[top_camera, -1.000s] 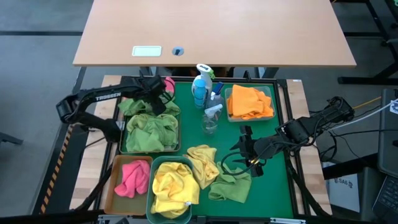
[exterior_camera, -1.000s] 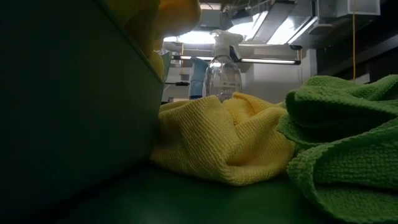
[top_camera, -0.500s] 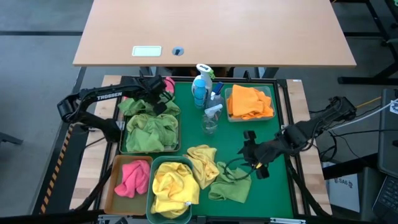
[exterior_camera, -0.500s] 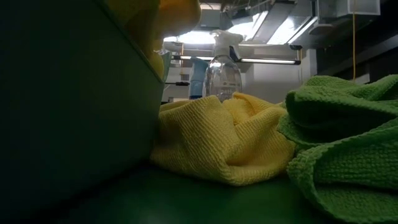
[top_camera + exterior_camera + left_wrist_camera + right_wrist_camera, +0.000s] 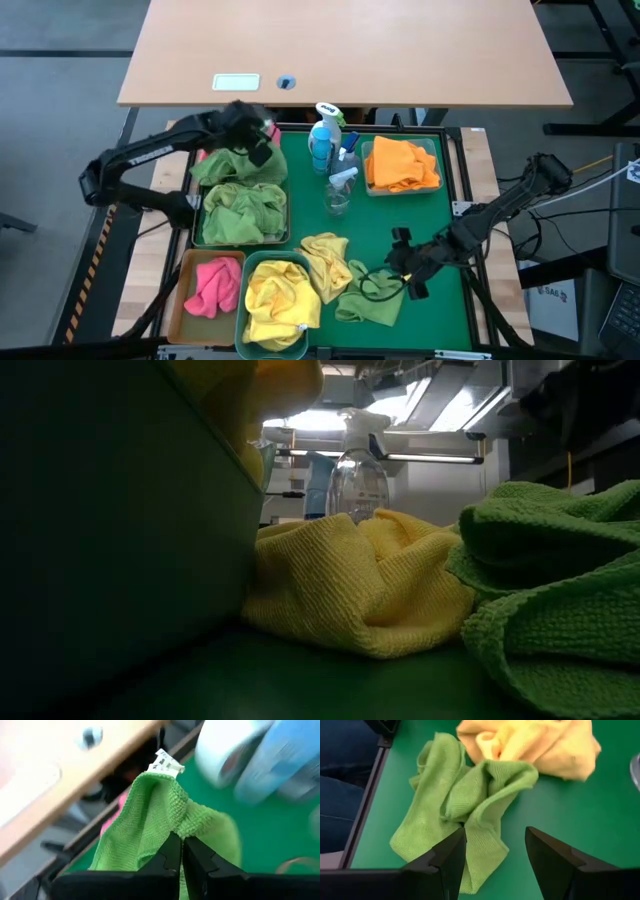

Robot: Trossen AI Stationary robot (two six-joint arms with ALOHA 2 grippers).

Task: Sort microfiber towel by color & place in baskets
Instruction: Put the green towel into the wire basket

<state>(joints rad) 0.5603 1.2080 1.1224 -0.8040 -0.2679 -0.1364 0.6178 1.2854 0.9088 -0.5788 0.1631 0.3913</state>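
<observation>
The left hand [image 5: 181,851] is pinched shut on a green towel [image 5: 150,820] hanging just beyond its fingertips, likely bound for the basket of green towels nearby, while the right hand [image 5: 495,852] hovers open over another green towel [image 5: 462,802].

The green surface [image 5: 420,215] holds four baskets [image 5: 241,212], a blue bottle [image 5: 322,140] and a clear spray bottle [image 5: 338,190]. A loose yellow towel [image 5: 327,260] and a green towel [image 5: 370,300] lie on it.
</observation>
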